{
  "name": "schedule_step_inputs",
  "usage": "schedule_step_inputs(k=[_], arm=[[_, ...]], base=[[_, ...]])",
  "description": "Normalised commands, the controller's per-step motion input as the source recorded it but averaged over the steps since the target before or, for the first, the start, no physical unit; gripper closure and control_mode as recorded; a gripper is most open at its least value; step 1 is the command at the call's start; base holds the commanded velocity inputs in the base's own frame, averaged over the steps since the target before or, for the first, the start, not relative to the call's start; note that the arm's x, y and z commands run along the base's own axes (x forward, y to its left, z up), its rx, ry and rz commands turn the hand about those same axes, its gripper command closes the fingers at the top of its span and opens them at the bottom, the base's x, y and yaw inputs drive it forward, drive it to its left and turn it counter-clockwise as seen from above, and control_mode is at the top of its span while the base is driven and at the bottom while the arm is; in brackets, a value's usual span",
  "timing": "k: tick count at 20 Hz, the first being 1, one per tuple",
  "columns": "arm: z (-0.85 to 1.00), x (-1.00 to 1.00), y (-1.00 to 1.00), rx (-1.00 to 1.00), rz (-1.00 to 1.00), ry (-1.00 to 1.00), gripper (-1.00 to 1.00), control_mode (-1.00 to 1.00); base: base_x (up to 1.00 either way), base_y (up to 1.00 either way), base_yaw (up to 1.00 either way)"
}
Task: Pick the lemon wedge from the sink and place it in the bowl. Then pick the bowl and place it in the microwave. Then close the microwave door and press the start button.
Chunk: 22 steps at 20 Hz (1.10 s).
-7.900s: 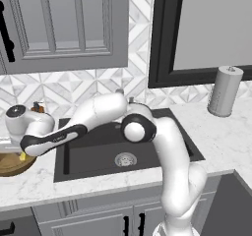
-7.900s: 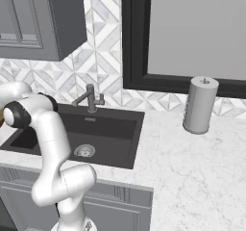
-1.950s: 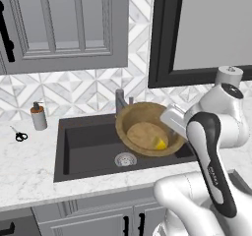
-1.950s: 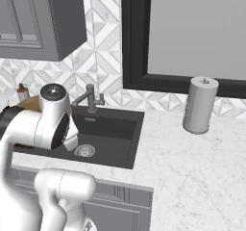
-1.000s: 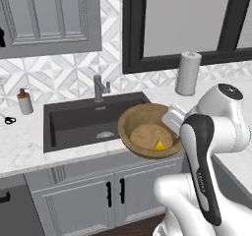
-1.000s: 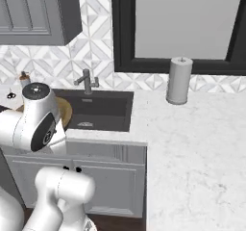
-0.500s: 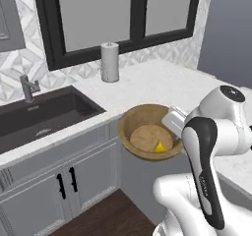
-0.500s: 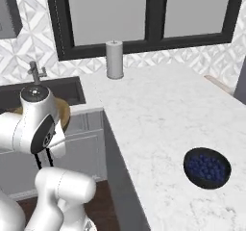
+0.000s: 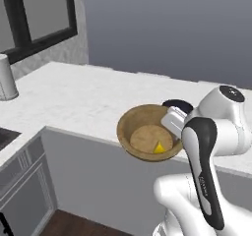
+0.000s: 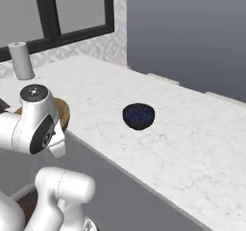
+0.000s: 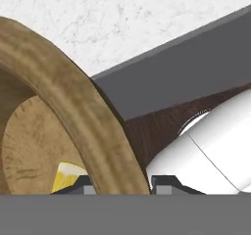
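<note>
Pincer (image 11: 120, 182) clamped on rim of bowl (image 9: 147, 136), carried in air beyond desk (image 9: 88, 97) edge, lemon wedge (image 9: 159, 147) loose inside. Risked tipping during travel, spilling wedge to floor, or slipping from the thin rim grip.

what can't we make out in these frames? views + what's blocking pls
- Tool: hand view, fingertips cut off by the bottom edge; they straddle the bowl rim, contact itself unseen. Left base view, the white wrist hides it.
- Bowl: right base view, mostly behind the arm; a tan sliver shows.
- Lemon wedge: hand view, partly behind the rim.
- Dark bowl: blue contents too small to identify; left base view, mostly behind the arm.
</note>
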Motion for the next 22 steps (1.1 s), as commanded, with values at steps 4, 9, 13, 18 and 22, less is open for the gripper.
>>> schedule_step_inputs(k=[4, 9, 13, 18, 22], arm=[[0.00, 0.00, 0.00, 0.00, 0.00, 0.00, 1.00, 1.00], [0.00, 0.00, 0.00, 0.00, 0.00, 0.00, 1.00, 1.00], [0.00, 0.00, 0.00, 0.00, 0.00, 0.00, 1.00, 1.00], [0.00, 0.00, 0.00, 0.00, 0.00, 0.00, 1.00, 1.00], [0.00, 0.00, 0.00, 0.00, 0.00, 0.00, 1.00, 1.00]], base=[[-0.47, 0.00, -0.87], [-0.39, 0.00, -0.87], [-0.29, 0.00, -0.87], [-0.17, 0.00, -0.84], [-0.06, -0.05, -0.82]])
